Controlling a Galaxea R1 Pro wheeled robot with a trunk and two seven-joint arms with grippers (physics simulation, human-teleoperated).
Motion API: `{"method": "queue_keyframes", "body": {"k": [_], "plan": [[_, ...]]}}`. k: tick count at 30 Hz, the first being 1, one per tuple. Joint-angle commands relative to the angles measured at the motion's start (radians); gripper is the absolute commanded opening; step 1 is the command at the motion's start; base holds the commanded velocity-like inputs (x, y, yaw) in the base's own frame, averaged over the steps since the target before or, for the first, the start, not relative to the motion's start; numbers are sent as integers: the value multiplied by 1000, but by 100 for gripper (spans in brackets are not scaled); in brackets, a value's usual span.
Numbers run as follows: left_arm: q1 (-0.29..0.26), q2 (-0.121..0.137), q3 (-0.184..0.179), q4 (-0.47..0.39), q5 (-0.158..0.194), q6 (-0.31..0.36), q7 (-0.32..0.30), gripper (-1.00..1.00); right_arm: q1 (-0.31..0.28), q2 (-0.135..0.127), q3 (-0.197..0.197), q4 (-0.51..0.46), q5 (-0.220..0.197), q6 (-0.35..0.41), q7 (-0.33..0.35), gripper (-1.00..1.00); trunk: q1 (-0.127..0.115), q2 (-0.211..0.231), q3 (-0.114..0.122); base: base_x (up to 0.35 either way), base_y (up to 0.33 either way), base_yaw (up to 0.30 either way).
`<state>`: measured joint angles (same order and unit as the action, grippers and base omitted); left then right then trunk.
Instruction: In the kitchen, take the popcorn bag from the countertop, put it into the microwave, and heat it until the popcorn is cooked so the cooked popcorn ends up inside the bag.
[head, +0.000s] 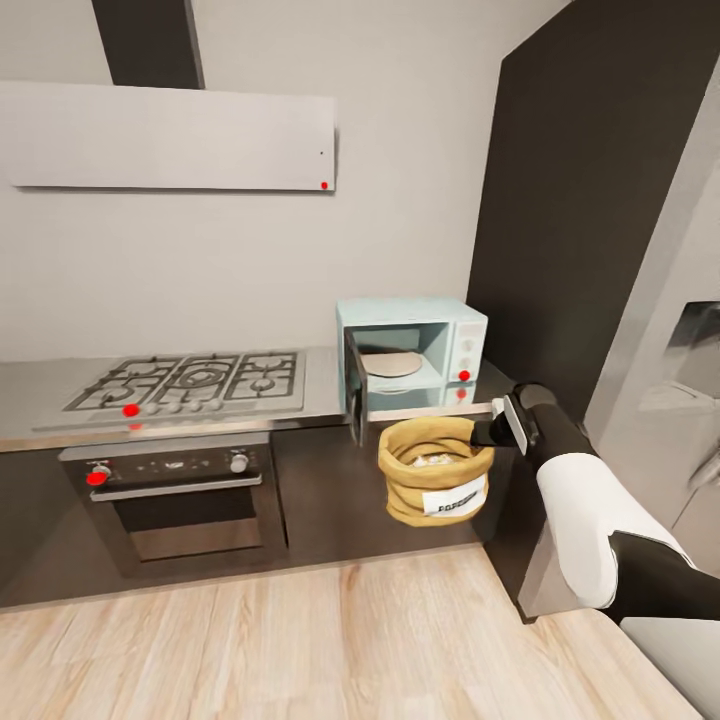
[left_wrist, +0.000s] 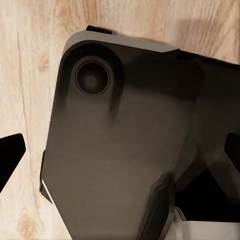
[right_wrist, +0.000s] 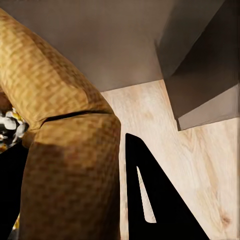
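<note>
Right pincer (head: 487, 432) is clamped on the right side of the rolled rim of the popcorn bag (head: 436, 483). In the right wrist view a dark finger (right_wrist: 150, 200) lies outside the tan cloth (right_wrist: 65, 165), with the rim pinched between the fingers.

The bag hangs in the air off the counter (head: 320, 385), in front of the dark base cabinets and just below the counter edge, under the microwave (head: 415, 355). Its label faces near-right and it tilts a little. Pale popcorn (head: 432, 461) shows inside the bag, also at the edge of the right wrist view (right_wrist: 10, 127).

The microwave door (head: 354, 398) is swung open to the left, and a round plate (head: 390, 362) sits inside the cavity.

Left pincer: dark fingertips (left_wrist: 10, 157) show at the frame edges in the left wrist view, above the robot's own dark body and the wood floor (left_wrist: 30, 60). They look spread apart and empty.

Step in hand: carrying the bag to the microwave; pick-up is done. Next move calls for lifting the bag above counter level, then pushing it far into the open cavity onto the plate. It has to clear the counter edge and the open door on the left. Then let go, close the door and start the heat.
</note>
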<state>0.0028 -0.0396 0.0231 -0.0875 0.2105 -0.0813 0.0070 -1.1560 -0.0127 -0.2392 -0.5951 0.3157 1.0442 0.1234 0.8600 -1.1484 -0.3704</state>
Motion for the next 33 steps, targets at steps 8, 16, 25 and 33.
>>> {"method": "queue_keyframes", "body": {"k": [8,16,25,33], "plan": [[0,0,4,-1,11,-2,1,100,-1,1,-2,0,9,3,13,-100,0,-1,-1,7,-21,0],[0,1,0,0,11,-1,1,100,-1,1,-2,4,13,3,13,-100,0,-1,-1,137,0,0],[0,1,0,0,10,-2,1,100,-1,-1,-3,3,14,3,12,-100,0,-1,-1,319,0,0],[0,1,0,0,10,-2,1,100,-1,-1,-3,3,14,3,12,-100,0,-1,-1,249,0,0]]}}
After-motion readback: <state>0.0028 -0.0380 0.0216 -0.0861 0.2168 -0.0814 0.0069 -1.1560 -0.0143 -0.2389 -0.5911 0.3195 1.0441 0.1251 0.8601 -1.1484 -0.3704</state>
